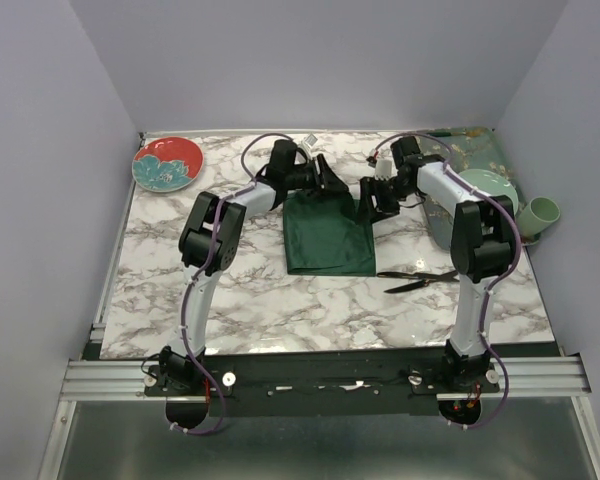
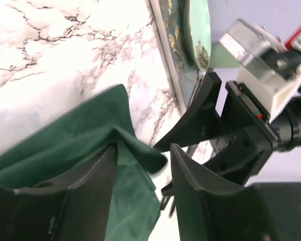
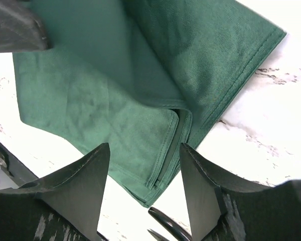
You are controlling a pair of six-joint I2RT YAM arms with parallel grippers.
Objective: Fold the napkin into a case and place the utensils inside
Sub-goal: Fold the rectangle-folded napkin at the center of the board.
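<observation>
Left wrist view: my left fingers (image 2: 90,186) stand spread, with a raised fold of the napkin (image 2: 65,145) poking between them, not pinched. My right fingers (image 3: 80,191) are spread too, hovering over its layered corner. From above, the napkin's far edge is hidden beneath them. It lies folded, nearly square, mid-surface (image 1: 280,300). The utensils (image 1: 420,280) lie just off its near right corner, long axis left-right.
</observation>
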